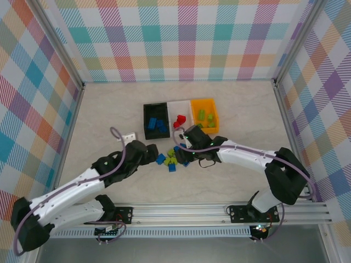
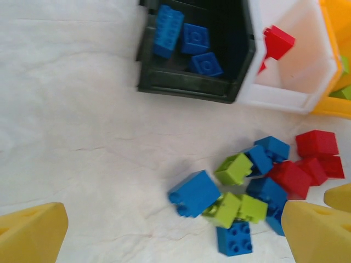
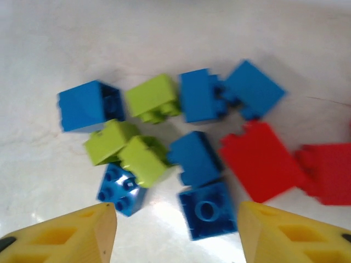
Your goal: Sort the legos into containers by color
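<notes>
Loose legos (image 1: 172, 159) in blue, lime green and red lie in a pile on the table in front of the containers. The black bin (image 1: 146, 123) holds blue bricks (image 2: 186, 41), the white bin (image 1: 181, 108) two red bricks (image 2: 278, 41), the orange bin (image 1: 204, 102) green ones (image 1: 205, 116). My left gripper (image 2: 174, 227) is open over the pile's left edge, near a blue brick (image 2: 194, 193). My right gripper (image 3: 175, 230) hangs open over the pile, with an upturned blue brick (image 3: 207, 212) lying between its fingers, untouched.
The three bins stand side by side at the table's middle back. Both arms reach in from the near edge and meet over the pile. Chequered walls close the table on three sides, and a metal rail (image 1: 219, 211) runs along the front.
</notes>
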